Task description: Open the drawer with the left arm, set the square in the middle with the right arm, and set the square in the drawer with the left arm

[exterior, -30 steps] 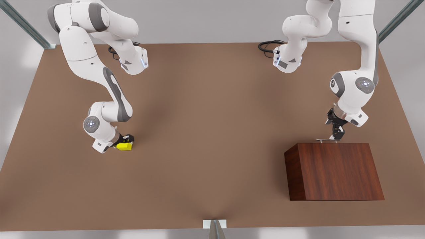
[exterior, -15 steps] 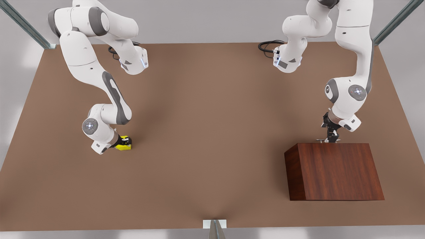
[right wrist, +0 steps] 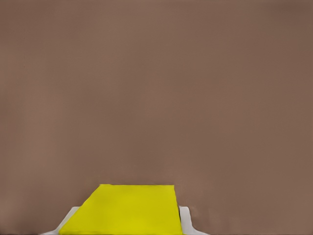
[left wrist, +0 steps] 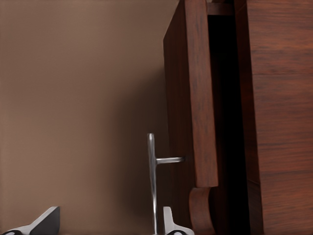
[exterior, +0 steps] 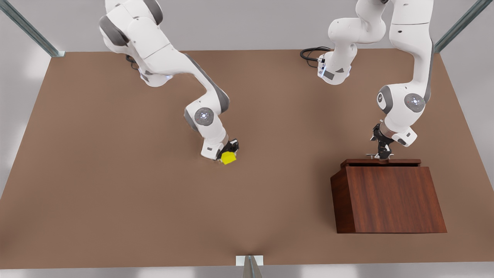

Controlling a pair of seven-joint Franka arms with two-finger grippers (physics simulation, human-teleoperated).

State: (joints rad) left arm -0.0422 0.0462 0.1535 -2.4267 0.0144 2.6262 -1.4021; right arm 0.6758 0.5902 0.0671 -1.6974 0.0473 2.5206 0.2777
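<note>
Brown tabletop [exterior: 115, 200] spreads before us, carrying one cabinet [exterior: 389, 200], one drawer [exterior: 380, 162], one yellow square [exterior: 228, 157] and two arms. Nearest us stands the cabinet on the front view's right; its drawer is slid out a little on the far side. We see the left gripper [exterior: 381, 154] at the silver handle [left wrist: 152, 186], one finger on each side with a wide gap between them. Near the table's middle, the right gripper [exterior: 230, 151] has its fingers closed against the square's sides, low over the tabletop.
</note>
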